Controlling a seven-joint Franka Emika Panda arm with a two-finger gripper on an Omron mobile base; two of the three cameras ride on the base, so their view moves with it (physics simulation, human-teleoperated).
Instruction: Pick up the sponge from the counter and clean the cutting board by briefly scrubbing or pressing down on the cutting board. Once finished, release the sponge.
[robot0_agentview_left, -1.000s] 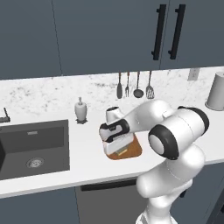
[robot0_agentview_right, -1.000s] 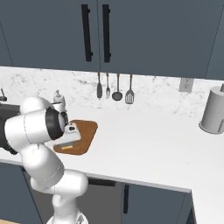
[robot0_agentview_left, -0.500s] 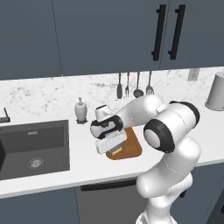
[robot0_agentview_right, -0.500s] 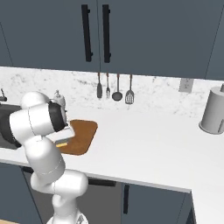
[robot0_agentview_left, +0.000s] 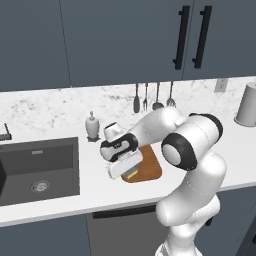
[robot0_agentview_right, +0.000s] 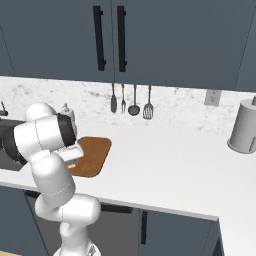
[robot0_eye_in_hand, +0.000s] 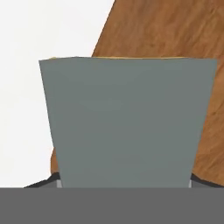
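Over the cutting board (robot0_eye_in_hand: 175, 39), the pincer (robot0_eye_in_hand: 124, 186) pinches the sponge (robot0_eye_in_hand: 127, 122).

We see our white, dark-jointed arm folded low and forward, elbow bent, the forearm reaching left across the base. The wrist tips the two-finger gripper (robot0_agentview_left: 125, 172) downward. Its jaws are closed on a small block held between them, whose grey face lies close before the hand camera.

Glossy white arm (robot0_agentview_left: 192, 200) – rounded segments, dark joint bands, dark-and-white hand
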